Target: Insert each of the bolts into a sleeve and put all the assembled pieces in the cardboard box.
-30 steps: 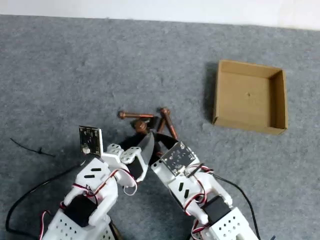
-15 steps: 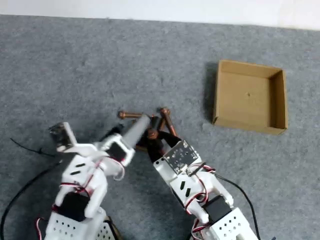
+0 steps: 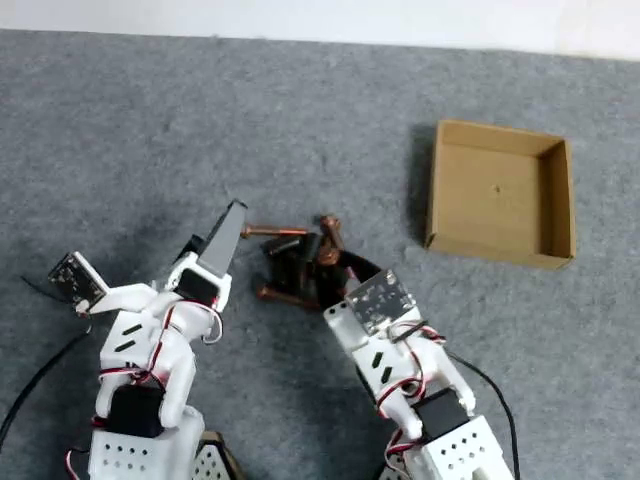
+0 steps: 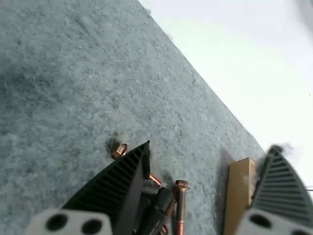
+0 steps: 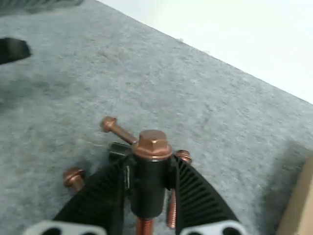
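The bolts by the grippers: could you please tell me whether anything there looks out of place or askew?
Nothing looks damaged. The loose bolts lie scattered at different angles on the carpet. The right gripper is shut on a black sleeve with a bolt through it. The cardboard box holds nothing.

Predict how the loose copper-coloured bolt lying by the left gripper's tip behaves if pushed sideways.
The copper-coloured hex-head bolt lies flat, so its round shank would probably roll, arcing around the wider head. The fuzzy grey mat likely damps that. It looks solid metal: probably stiff and heavy for its size.
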Controlling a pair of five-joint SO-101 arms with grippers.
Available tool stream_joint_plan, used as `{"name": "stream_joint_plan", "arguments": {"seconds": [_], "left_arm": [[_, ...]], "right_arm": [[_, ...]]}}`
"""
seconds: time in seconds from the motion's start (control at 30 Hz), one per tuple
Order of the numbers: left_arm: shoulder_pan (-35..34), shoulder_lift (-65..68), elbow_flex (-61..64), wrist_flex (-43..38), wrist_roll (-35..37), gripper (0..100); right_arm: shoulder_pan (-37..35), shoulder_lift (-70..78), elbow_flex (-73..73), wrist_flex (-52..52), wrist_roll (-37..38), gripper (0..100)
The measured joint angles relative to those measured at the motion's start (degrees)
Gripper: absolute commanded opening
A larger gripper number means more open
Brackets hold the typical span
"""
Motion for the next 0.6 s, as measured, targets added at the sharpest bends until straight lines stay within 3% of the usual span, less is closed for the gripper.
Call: {"name": "stream_joint_plan", "arguments": {"seconds": [0.2, 0.33, 0.47, 0.6], "left_arm": [[0.0, 0.0, 0.0, 0.0, -6.15, 0], [0.0, 0.0, 0.0, -0.44, -11.78, 0], [0.0, 0.0, 1.67, -1.67, -15.3, 1], [0.0, 0.09, 5.63, -8.0, -16.97, 1]], "right_arm": [[5.01, 0.0, 0.0, 0.0, 0.0, 0.5], [8.62, 0.0, 0.0, -0.7, -0.44, 0.5], [14.59, 0.0, 0.0, -3.69, -6.24, 0.5], [20.04, 0.0, 0.0, -6.42, -9.05, 0.5]]}}
